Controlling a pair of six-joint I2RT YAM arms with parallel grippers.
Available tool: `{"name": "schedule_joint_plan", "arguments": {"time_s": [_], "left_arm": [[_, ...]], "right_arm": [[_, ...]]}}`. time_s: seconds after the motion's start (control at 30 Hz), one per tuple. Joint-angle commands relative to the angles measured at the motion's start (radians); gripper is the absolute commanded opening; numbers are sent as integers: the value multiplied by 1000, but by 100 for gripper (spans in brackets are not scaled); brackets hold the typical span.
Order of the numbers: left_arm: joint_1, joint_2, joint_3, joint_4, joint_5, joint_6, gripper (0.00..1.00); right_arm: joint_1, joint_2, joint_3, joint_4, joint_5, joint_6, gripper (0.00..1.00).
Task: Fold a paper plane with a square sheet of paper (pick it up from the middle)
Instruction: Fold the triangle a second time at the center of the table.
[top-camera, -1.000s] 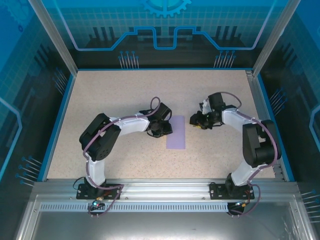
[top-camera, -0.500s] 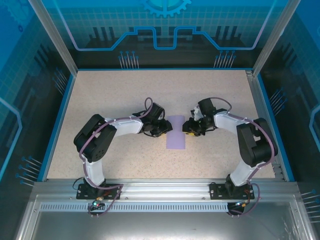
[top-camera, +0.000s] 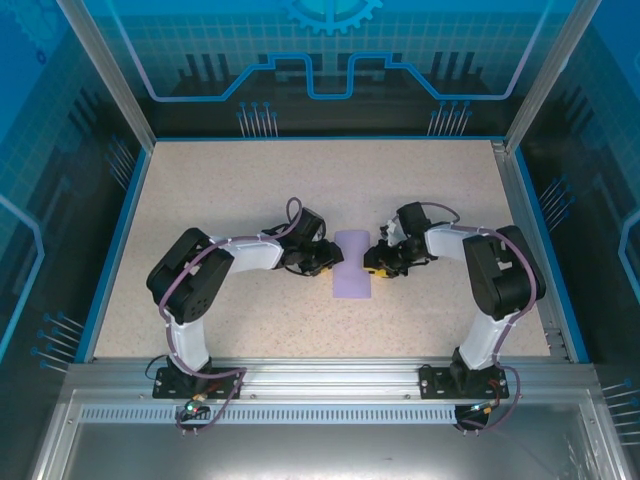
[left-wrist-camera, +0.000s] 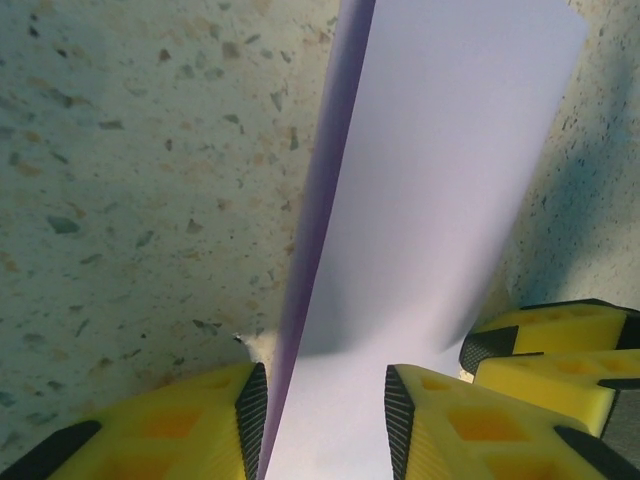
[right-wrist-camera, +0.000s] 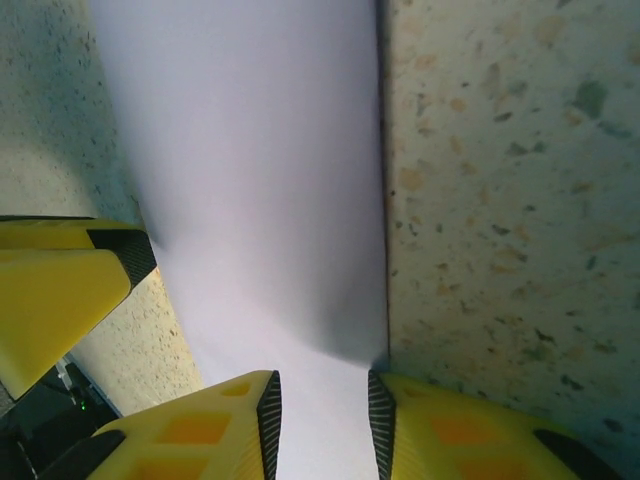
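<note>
1. Top view: a pale lavender sheet of paper (top-camera: 351, 282), a narrow rectangle in outline, lies in the middle of the speckled beige table (top-camera: 220, 180), its long sides running near to far. The left gripper (top-camera: 322, 260) meets its left edge and the right gripper (top-camera: 383, 262) its right edge.
2. Left wrist view: the yellow fingers (left-wrist-camera: 180, 425) stand narrowly apart, with the sheet lying between them.
3. Right wrist view: the fingers are also narrowly apart, and the right finger (right-wrist-camera: 470, 430) is at the sheet's right edge.

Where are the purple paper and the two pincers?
Purple paper (top-camera: 352, 285): top view, its near half.
Left pincer (left-wrist-camera: 325, 405): left wrist view, gap between fingertips.
Right pincer (right-wrist-camera: 322, 410): right wrist view, gap between fingertips.
</note>
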Motion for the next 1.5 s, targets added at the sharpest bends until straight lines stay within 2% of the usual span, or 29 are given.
{"name": "schedule_joint_plan", "arguments": {"time_s": [0.0,0.3,0.97,1.23,1.33,1.47], "left_arm": [[8,14,15,-7,31,9,39],[8,46,49,-21,65,16,40],[10,43,-7,184,170,-70,34],[19,51,-42,292,203,-98,43],[30,79,-34,365,272,-94,45],[51,99,-22,413,315,-82,59]], "right_arm": [[-23,33,-45,-23,27,-34,32],[-33,73,-59,-8,21,-33,31],[-46,65,-71,2,3,-28,31],[-47,76,-65,22,-16,-14,31],[-47,78,-61,19,-18,-15,31],[-49,76,-61,18,-17,-13,31]]}}
